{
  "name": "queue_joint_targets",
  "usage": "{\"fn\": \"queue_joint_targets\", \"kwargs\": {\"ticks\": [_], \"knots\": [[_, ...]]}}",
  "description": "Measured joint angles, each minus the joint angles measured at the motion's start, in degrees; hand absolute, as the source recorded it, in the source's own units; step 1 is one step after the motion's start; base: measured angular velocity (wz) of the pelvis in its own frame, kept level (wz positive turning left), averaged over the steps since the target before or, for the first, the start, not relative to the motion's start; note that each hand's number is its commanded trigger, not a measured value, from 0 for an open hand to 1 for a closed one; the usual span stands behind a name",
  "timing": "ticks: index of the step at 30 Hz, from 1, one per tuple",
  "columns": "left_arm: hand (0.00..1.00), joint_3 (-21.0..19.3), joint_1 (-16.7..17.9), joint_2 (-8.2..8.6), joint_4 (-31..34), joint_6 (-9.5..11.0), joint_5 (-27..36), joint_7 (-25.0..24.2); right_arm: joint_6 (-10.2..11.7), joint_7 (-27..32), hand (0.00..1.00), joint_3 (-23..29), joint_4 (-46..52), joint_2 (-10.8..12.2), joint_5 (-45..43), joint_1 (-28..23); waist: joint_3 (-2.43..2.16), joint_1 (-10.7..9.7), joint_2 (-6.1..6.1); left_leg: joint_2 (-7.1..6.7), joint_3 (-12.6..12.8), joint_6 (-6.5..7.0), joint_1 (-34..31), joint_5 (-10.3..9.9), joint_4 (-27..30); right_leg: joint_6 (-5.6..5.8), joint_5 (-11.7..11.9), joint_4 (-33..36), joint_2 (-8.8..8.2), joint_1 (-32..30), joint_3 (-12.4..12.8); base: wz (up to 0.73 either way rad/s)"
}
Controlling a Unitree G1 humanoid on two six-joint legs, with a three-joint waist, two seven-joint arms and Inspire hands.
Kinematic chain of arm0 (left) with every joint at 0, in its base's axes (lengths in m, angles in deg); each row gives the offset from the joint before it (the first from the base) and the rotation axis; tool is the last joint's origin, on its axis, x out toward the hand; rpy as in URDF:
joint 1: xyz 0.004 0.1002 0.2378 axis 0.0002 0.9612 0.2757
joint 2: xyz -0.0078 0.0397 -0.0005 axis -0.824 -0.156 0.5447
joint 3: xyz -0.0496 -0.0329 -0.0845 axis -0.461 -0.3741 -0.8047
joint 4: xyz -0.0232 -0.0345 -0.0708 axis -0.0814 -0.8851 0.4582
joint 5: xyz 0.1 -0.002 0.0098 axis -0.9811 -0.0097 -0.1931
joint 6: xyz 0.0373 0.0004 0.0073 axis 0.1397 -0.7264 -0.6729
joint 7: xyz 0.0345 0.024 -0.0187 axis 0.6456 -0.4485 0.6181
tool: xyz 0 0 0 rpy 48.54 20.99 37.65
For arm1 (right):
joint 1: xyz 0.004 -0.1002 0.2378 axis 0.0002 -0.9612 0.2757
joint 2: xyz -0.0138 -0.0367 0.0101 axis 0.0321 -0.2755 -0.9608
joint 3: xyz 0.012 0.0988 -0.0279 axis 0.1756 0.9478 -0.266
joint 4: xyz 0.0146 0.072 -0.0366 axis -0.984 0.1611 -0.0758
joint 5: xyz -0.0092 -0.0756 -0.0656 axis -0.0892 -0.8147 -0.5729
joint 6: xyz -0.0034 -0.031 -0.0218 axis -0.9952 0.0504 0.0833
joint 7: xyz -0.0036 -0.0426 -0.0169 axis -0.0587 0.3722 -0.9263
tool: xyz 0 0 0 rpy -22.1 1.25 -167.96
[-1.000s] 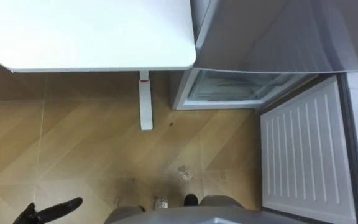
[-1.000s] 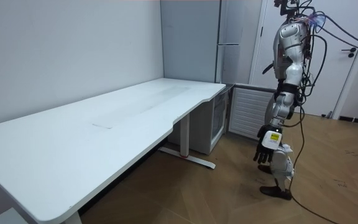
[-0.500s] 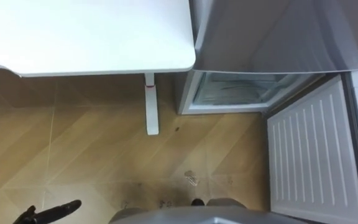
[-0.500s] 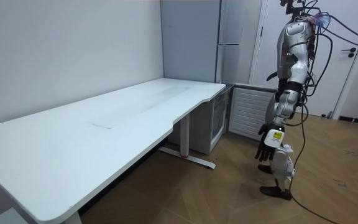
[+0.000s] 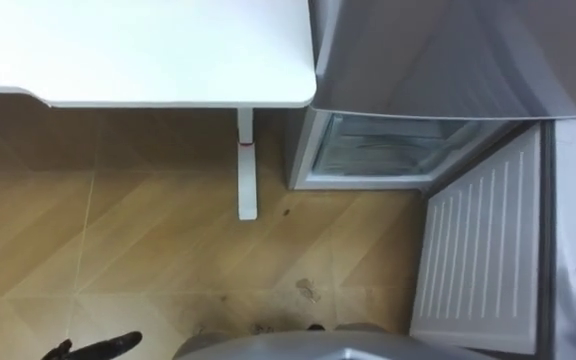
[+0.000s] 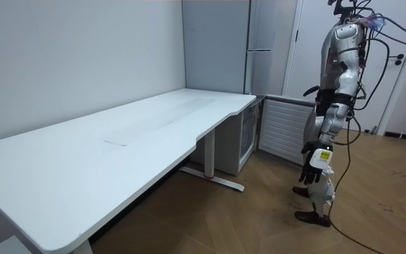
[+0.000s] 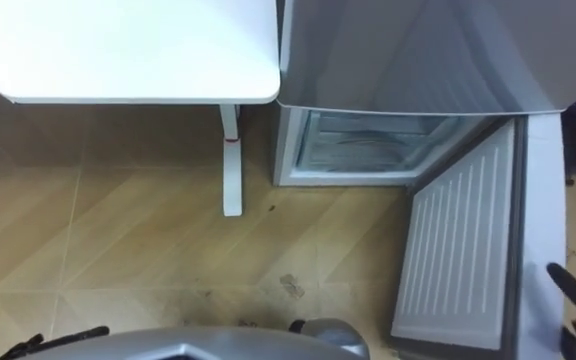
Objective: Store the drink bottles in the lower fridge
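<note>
While the robot stands on the wood floor point(image 5: 148, 250) facing the lower fridge point(image 5: 383, 150), that compartment is open. Its door point(image 5: 483, 250) is swung fully out towards the robot's right side. The white desk point(image 5: 148, 50) stands to the robot's left, and its near right corner is just beside the fridge cabinet. The desk leg point(image 5: 247, 165) is planted a little short of that corner.

Left hand point(image 5: 98, 348): low at the robot's side, fingers straight, released, holding nothing. Right hand point(image 7: 571, 285): just beyond the outer edge of the open door. It is caught at the margin of the eye view, so I judge it as apparently uncurled and empty.

Neither hand carries a drink, and where the drinks stand I cannot tell from here.

Handling assessment, by judgement only, as the kind of container is unknown:
- Full drinks would be moderately heavy for their size, stiff-walled and smooth.
- They would be slippery if chilled or wet.
- The best hold would be round the body at about mid-height, kept upright, with fingers and thumb on opposite sides.
- A cap or rim would give a poor hold.
- The low compartment will call for a deep bend or kneel.
</note>
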Motion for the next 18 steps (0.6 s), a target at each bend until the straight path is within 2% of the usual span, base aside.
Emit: {"fn": "queue_joint_targets", "kwargs": {"ticks": [1, 2, 4, 6, 8, 9, 11, 12, 13, 14, 16, 18], "knots": [[0.0, 0.8, 0.0, 0.06, 0.2, 0.0, 0.1, -0.1, 0.1, -1.7, 0.0, -2.1, 0.1, 0.3, -0.1, -0.1, -0.01, 0.1, 0.14, 0.01, -0.1, -0.04, 0.0, 0.1, 0.0, 0.0, 0.0, 0.0, 0.01, 0.1, -0.2, 0.05], [0.0, 1.5, 0.0, 0.14, 0.8, 0.0, 0.1, -0.1, 0.1, -3.4, 0.0, -3.9, 1.3, 0.7, -0.9, -0.7, 0.23, 0.6, 0.55, 0.1, 0.0, -0.07, -0.1, 0.1, 0.1, -0.03, 0.0, 0.0, 0.1, 0.0, -0.2, 0.04], [0.0, 3.0, -0.5, 0.25, 1.0, 0.1, 0.0, -0.6, 0.1, -5.5, 0.0, -7.8, 6.2, 1.8, -1.7, -2.9, 0.17, 1.4, 0.28, 0.17, -0.2, -0.12, -0.4, 0.1, 0.1, -0.12, 0.1, 0.0, 0.16, -0.2, -0.4, 0.0], [0.0, 7.0, -1.1, 0.4, 0.8, 0.6, 0.0, -1.1, 0.5, -8.0, 0.0, -14.0, 11.6, 2.6, -4.1, -4.4, 0.16, 2.1, 0.22, 0.33, -0.1, -0.19, -0.6, 0.1, 0.0, -0.27, 0.2, -0.1, 0.14, -0.5, -0.8, -0.07], [0.0, 11.5, -2.5, 0.68, 0.8, 0.6, 0.1, -1.7, 0.7, -9.4, 0.0, -21.1, 20.9, 4.4, -8.1, -6.7, 0.22, 4.0, -0.18, 0.88, 1.0, -0.39, -0.9, 0.2, 0.1, -0.7, 0.5, 0.0, 0.51, -1.1, -0.6, -0.19], [0.0, 12.6, -2.7, 0.72, 0.7, 0.7, 0.2, -1.9, 0.6, -9.4, 0.0, -22.5, 23.6, 4.5, -9.0, -7.2, 0.25, 4.6, -0.28, 1.09, 1.2, -0.51, -1.1, 0.2, 0.1, -0.85, 0.8, 0.0, 0.69, -1.5, -0.6, -0.38], [0.0, 15.7, -5.1, 1.29, -0.4, 0.5, 0.3, -3.0, 0.4, -10.1, 0.0, -29.1, 33.5, 4.8, -10.5, -8.3, 0.37, 7.0, -0.26, 1.9, 2.5, -0.99, -1.7, 0.2, 0.4, -1.38, 1.5, -0.2, 1.38, -2.4, -0.6, -0.34], [0.0, 16.4, -5.6, 1.27, -0.4, 0.5, 0.3, -3.4, 0.4, -11.0, 0.0, -31.1, 36.3, 4.5, -10.6, -8.4, 0.4, 7.2, -0.22, 2.11, 2.3, -1.12, -2.2, 0.1, 0.8, -1.57, 1.6, -0.2, 1.54, -2.7, -0.8, 0.0], [0.0, 17.3, -6.6, 1.23, -0.8, 0.4, 0.3, -4.1, 0.4, -16.1, 0.0, -35.2, 41.7, 3.4, -11.2, -8.3, 0.43, 7.6, -0.22, 2.32, 1.8, -1.44, -2.9, 0.2, 1.1, -1.72, 1.7, -0.2, 1.83, -3.1, -0.9, 0.19], [0.0, 18.2, -7.5, 1.23, -1.0, 0.3, 0.9, -4.6, 0.6, -22.5, 0.0, -39.2, 45.8, 3.5, -12.2, -7.3, 0.51, 8.3, -0.06, 2.59, 1.4, -1.74, -3.1, 0.4, 1.2, -1.84, 1.7, -0.2, 1.97, -3.1, -1.7, 0.23], [0.0, 18.6, -8.6, 1.35, -1.3, 0.0, 2.0, -5.0, 0.0, -30.3, 0.0, -44.0, 48.4, 4.8, -16.2, -4.7, 0.54, 9.0, 0.06, 2.72, 0.7, -2.07, -3.2, 0.6, 1.3, -2.22, 1.5, -0.1, 1.95, -2.9, -3.0, 0.29], [0.0, 18.7, -9.1, 1.74, -1.3, -0.1, 2.5, -5.2, -0.8, -35.6, 0.0, -45.7, 50.5, 4.9, -21.5, -3.2, 0.54, 10.3, 0.46, 2.57, -0.5, -2.08, -3.8, 0.7, 2.0, -2.35, 1.4, -0.2, 1.81, -2.9, -4.1, 0.34]]}}
